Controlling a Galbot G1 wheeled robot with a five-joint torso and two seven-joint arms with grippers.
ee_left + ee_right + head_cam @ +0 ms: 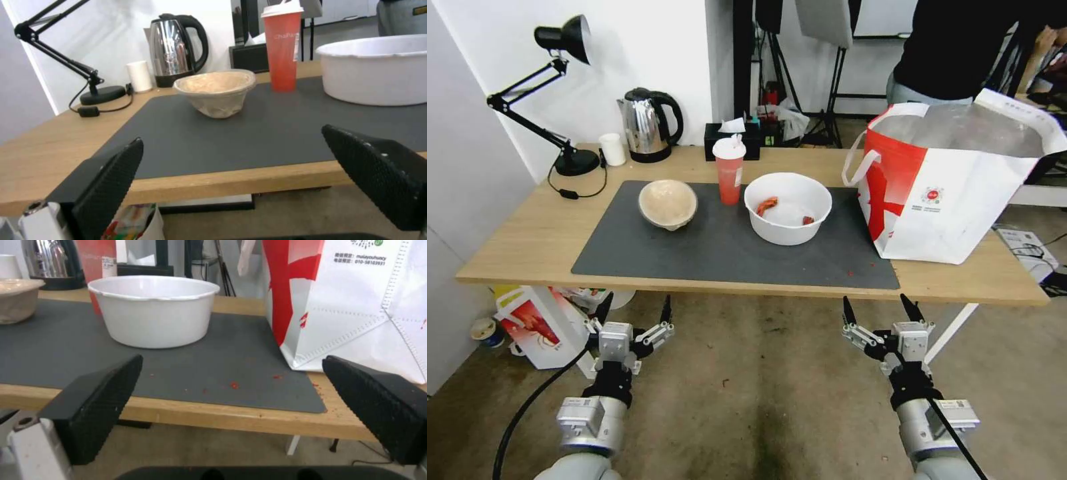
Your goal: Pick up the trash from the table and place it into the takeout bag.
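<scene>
On the table (527, 247), a dark grey mat (727, 257) carries the trash: a tan paper-like bowl (668, 203) (216, 90) (15, 300), a red cup with white lid (729, 170) (282, 45) and a large white bowl (788, 207) (378, 70) (153, 310) with red scraps inside. The takeout bag (954, 180) (356, 303), white with a red side, stands open at the table's right end. My left gripper (634, 308) (236, 173) and right gripper (879, 305) (231, 400) are open just in front of the table's front edge, both empty.
At the back stand a black desk lamp (560, 93), a small white cup (612, 149), a steel kettle (648, 125) and a black tissue box (732, 137). A white-and-red carton (537, 327) sits on the floor under the left end. Red crumbs (233, 384) dot the mat.
</scene>
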